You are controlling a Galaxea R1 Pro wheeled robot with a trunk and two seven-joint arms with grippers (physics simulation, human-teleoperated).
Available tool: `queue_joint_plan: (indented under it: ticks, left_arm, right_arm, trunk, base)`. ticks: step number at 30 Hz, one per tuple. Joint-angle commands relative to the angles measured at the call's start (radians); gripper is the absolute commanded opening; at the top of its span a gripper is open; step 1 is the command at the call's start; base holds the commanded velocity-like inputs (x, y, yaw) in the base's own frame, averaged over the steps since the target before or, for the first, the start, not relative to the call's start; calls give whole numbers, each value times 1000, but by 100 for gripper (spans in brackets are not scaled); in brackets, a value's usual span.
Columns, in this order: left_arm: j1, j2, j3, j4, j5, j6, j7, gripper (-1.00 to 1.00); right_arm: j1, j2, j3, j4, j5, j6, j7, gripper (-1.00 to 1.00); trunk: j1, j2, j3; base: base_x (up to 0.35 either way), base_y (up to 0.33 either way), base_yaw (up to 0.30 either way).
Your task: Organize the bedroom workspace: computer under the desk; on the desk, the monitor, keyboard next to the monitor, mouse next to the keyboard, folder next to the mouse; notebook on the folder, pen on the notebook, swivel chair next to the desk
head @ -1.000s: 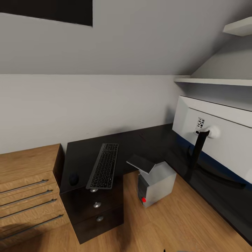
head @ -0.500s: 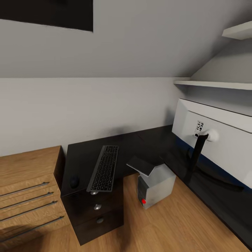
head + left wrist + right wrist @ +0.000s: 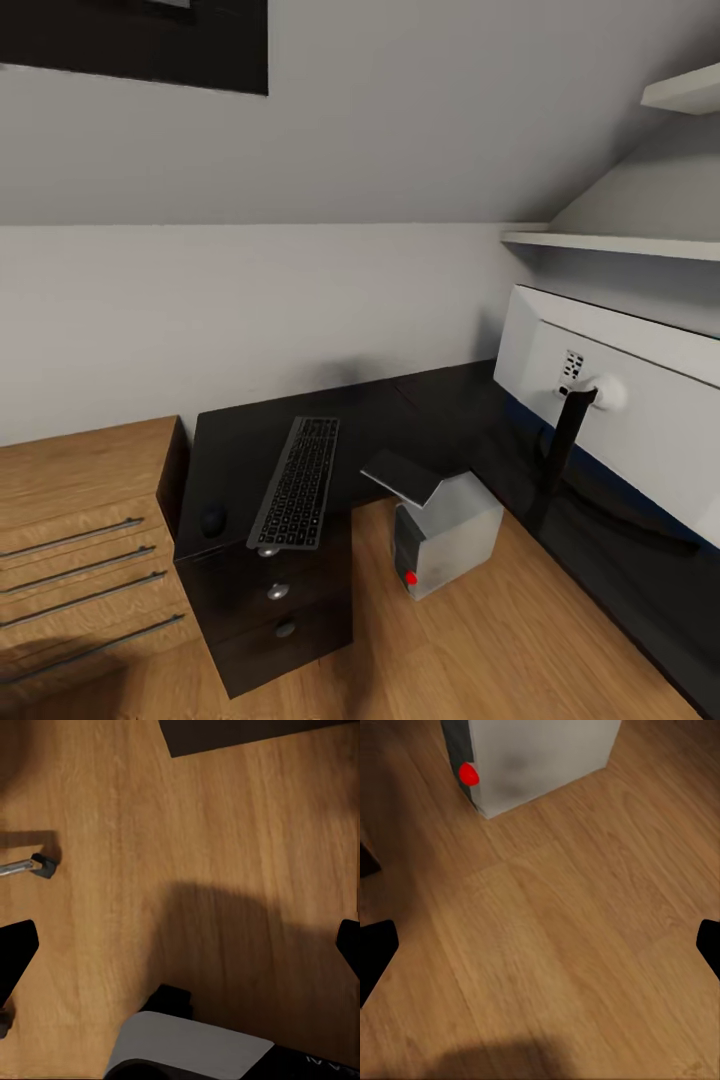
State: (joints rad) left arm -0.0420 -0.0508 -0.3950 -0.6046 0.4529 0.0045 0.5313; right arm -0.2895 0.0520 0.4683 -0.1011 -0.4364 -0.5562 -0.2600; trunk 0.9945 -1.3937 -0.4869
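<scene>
- The dark L-shaped desk (image 3: 420,400) runs along the wall and turns down the right side of the room.
- The keyboard (image 3: 297,483) lies on the desk's left wing, one short end reaching the front edge above the drawers (image 3: 275,600).
- The mouse (image 3: 211,520) sits on the desk just beside the keyboard, on the side toward the wooden dresser (image 3: 80,540).
- The monitor (image 3: 625,400) stands on the right wing with its white back and black stand toward me.
- The computer (image 3: 445,530) stands on the wood floor (image 3: 520,640) in the desk's inner corner; a grey flap at its top juts out, and a red button shows low on its front.
- Two white shelves (image 3: 610,242) hang on the wall above the monitor.
- The left gripper (image 3: 180,949) points down at bare floor. Its two dark fingertips (image 3: 15,952) sit at opposite edges of its wrist view, so the jaws stand wide open with nothing between them. A castor on a metal leg (image 3: 34,865) lies beyond one fingertip, and a grey and black rounded body (image 3: 191,1046) is close under the jaws.
- The right gripper (image 3: 540,945) also hangs over floor, jaws spread wide and empty. The computer (image 3: 532,757) stands ahead of the jaws, well apart from them, its red button facing that camera.
</scene>
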Motion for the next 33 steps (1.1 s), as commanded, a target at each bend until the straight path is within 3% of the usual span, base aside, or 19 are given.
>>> queue_joint_plan:
  ticks: [1, 13, 19, 22, 25, 29, 33]
  left_arm:
    - [-1, 1, -6, -1, 7, 0, 8, 100]
    - [-1, 1, -7, 2, 9, 3, 6, 100]
    - [-1, 0, -7, 2, 7, 2, 6, 100]
    - [-1, 0, -7, 2, 7, 2, 6, 100]
    - [-1, 0, -8, 2, 7, 2, 6, 100]
    - [-1, -1, -8, 2, 8, 2, 6, 100]
    - [-1, -1, -8, 2, 8, 3, 6, 100]
  right_arm:
    - [0, 0, 9, 0, -6, -1, -5, 100]
    - [0, 2, 13, 7, -5, -1, -5, 100]
    - [0, 2, 15, 7, -4, -1, -5, 100]
    - [0, 2, 15, 8, 1, -1, -5, 100]
    - [0, 2, 15, 8, 18, -1, -5, 100]
    - [0, 2, 15, 18, 84, -1, -5, 100]
    - [0, 7, 15, 30, 107, -1, -5, 100]
  trunk:
    - [0, -1, -1]
    - [0, -1, -3]
    - [0, -1, -9]
    - [-12, 20, 0]
    - [-23, 41, 8]
    - [-38, 69, 21]
    - [-54, 97, 33]
  base:
    - [0, -291, 236]
    - [0, -175, 248]
    - [0, -10, 54]
    - [0, -2, 9]
    - [0, -1, 4]
    - [0, 0, 1]
    - [0, 0, 0]
